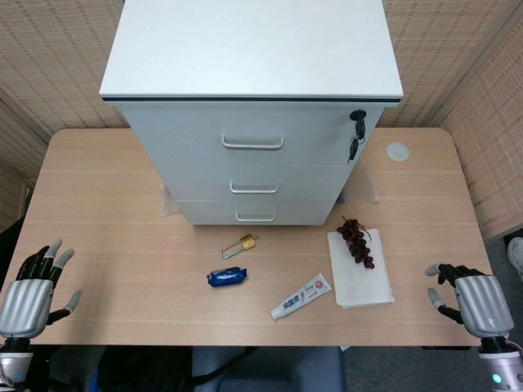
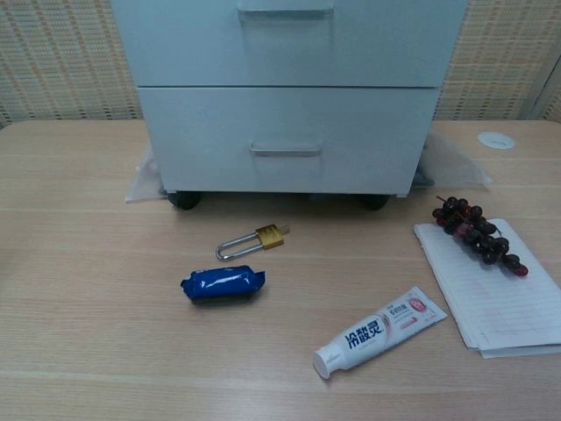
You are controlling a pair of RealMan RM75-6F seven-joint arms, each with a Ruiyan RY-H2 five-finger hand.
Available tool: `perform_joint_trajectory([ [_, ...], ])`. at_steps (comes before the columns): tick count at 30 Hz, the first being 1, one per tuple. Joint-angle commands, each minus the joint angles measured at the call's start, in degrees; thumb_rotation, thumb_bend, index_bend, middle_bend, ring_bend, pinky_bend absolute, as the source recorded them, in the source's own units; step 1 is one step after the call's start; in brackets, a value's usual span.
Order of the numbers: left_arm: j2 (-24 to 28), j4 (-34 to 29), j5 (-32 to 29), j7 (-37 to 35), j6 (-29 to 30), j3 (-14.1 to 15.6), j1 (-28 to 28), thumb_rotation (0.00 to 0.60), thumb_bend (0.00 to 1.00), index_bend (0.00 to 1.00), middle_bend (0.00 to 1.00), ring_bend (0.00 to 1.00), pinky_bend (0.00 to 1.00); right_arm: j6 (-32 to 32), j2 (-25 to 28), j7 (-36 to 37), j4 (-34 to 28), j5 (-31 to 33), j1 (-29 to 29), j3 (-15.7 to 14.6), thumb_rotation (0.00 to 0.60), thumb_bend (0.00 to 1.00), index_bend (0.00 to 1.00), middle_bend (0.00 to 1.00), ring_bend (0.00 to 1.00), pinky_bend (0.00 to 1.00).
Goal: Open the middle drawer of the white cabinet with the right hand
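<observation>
The white cabinet (image 1: 253,82) stands at the back middle of the table with three drawers, all closed. Its middle drawer (image 1: 253,181) has a silver handle (image 1: 253,189); in the chest view that handle (image 2: 285,12) shows at the top edge. My right hand (image 1: 470,296) hangs above the table's front right corner, far from the cabinet, holding nothing, fingers apart. At the front left corner my left hand (image 1: 34,284) is open too. Neither hand shows in the chest view.
Keys (image 1: 355,131) hang from the top drawer's lock. In front of the cabinet lie a brass padlock (image 1: 239,246), a blue packet (image 1: 227,278), a toothpaste tube (image 1: 301,296) and dark grapes (image 1: 357,240) on a white notepad (image 1: 359,273). A round white disc (image 1: 398,151) sits at back right.
</observation>
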Motion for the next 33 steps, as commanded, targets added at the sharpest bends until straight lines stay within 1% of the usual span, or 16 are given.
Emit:
perform_joint_trajectory([
  [1, -0.07, 0.11, 0.15, -0.05, -0.03, 0.0, -0.08, 0.6, 0.31, 0.14, 0.04, 0.07, 0.13, -0.2, 0.07, -0.07, -0.07, 0.13, 0.05, -0.05, 0.6, 0.31, 0.43, 0.53, 0.51, 0.61],
  [14, 0.15, -0.56, 0.24, 0.68, -0.18, -0.08, -0.29, 0.6, 0.31, 0.14, 0.04, 0.07, 0.13, -0.24, 0.75, -0.24, -0.66, 0.26, 0.02, -0.06, 0.6, 0.31, 0.41, 0.53, 0.51, 0.61],
  [18, 0.47, -0.69, 0.81, 1.1, -0.52, -0.07, -0.73, 0.6, 0.31, 0.14, 0.04, 0.07, 0.13, -0.82, 1.54, -1.13, -1.66, 0.11, 0.69, 0.32, 0.6, 0.31, 0.39, 0.57, 0.53, 0.61],
  [25, 0.58, -1.13, 0.85, 1.26, -0.46, -0.16, -0.82, 0.6, 0.31, 0.14, 0.04, 0.07, 0.13, -3.56, 4.17, -4.72, -5.33, -1.37, 3.92, 1.77, 0.6, 0.31, 0.35, 0.67, 0.64, 0.63],
  [29, 0.76, -1.44, 0.97, 1.31, -0.48, -0.13, -0.89, 0.6, 0.31, 0.14, 0.04, 0.07, 0.13, -8.2, 5.63, -6.72, -8.63, -1.55, 7.38, 2.66, 0.6, 0.31, 0.31, 0.75, 0.74, 0.7],
  [33, 0.85, -1.53, 1.11, 1.48, -0.42, -0.08, -0.9, 0.6, 0.31, 0.14, 0.04, 0.07, 0.13, -13.75, 6.59, -10.13, -12.01, 0.25, 11.28, 4.19, 0.6, 0.31, 0.26, 0.8, 0.82, 0.77],
])
